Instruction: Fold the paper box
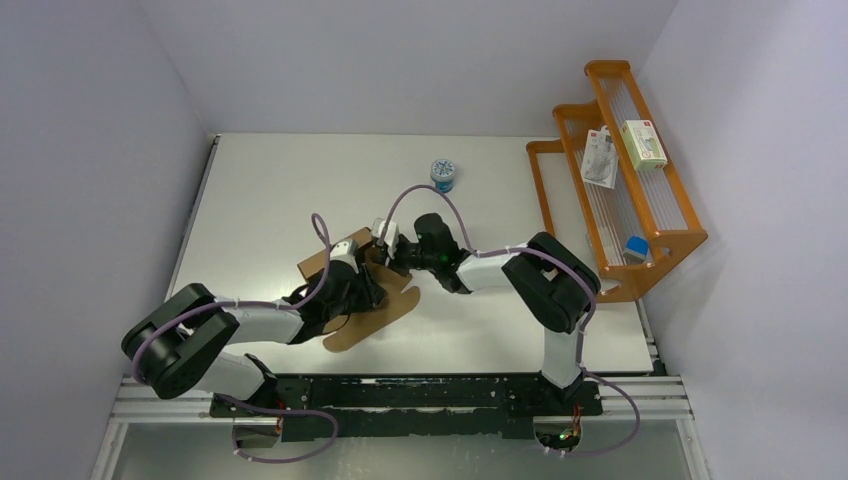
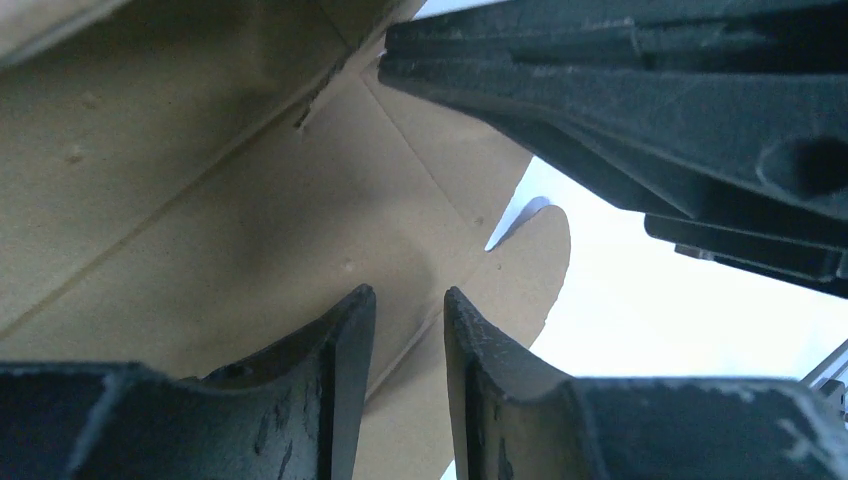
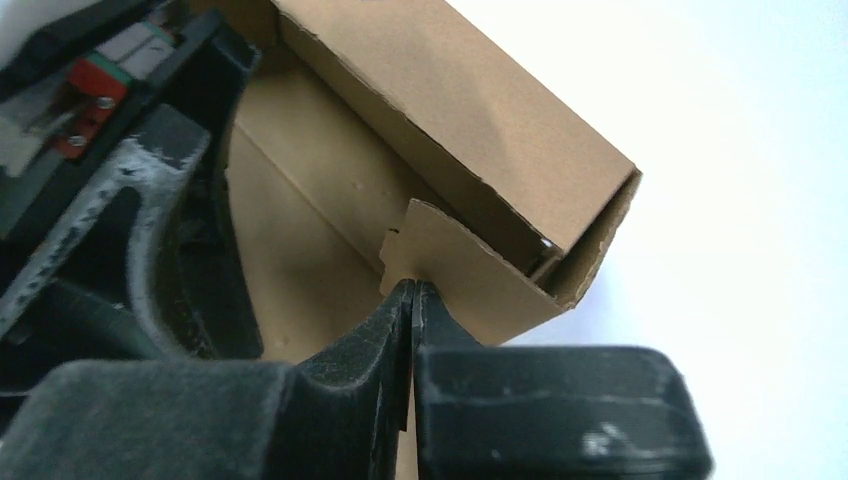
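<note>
Centrally, the right gripper (image 3: 413,292) has its fingers pressed flat together, tips at the foot of a small end flap of the paper box (image 3: 450,90). Whether they nip the cardboard cannot be told. The left gripper (image 2: 410,310) shows a narrow gap between its fingers (image 2: 340,350), and through it only the box's inner panel beyond. The box is brown and half-erected, with one long wall raised and rounded flaps lying flat. It sits near the middle of the white table (image 1: 520,320), between the two arms. A blue-and-white tin (image 1: 444,175) stands well apart, and a wooden rack (image 1: 640,235) lines the right edge.
</note>
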`<action>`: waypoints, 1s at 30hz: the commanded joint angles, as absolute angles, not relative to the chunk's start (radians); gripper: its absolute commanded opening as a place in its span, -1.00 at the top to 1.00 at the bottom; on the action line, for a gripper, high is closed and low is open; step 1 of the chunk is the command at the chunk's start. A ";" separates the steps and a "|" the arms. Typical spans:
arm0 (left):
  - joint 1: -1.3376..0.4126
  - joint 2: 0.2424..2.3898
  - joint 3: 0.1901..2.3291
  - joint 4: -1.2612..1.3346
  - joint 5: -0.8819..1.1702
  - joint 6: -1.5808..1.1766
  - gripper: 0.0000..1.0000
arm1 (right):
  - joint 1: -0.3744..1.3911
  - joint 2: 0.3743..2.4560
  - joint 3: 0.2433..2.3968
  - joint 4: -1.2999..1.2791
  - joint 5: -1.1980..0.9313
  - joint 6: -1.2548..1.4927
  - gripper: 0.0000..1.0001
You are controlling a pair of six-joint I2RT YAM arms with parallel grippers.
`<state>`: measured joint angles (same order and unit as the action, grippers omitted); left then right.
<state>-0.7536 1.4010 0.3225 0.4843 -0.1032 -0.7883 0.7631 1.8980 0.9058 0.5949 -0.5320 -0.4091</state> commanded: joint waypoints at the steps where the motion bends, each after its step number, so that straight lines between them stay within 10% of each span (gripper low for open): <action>1: -0.762 1.437 0.298 0.363 -0.061 -0.767 0.23 | 0.769 1.883 0.868 0.775 -0.326 -0.311 0.80; 11: -0.762 1.464 0.294 0.394 -0.051 -0.770 0.23 | 0.775 1.856 0.792 0.875 -0.225 -0.216 0.81; 22: -0.763 1.455 0.294 0.383 -0.048 -0.761 0.23 | 0.755 1.913 0.884 0.798 -0.382 -0.240 0.01; 30: -0.763 1.448 0.289 0.385 -0.039 -0.751 0.23 | 0.740 1.976 0.971 0.748 -0.453 -0.253 -0.04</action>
<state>-0.7536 1.4269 0.3222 0.5247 -0.0826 -0.7780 0.7467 1.9308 0.9257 0.7635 -0.3965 -0.2359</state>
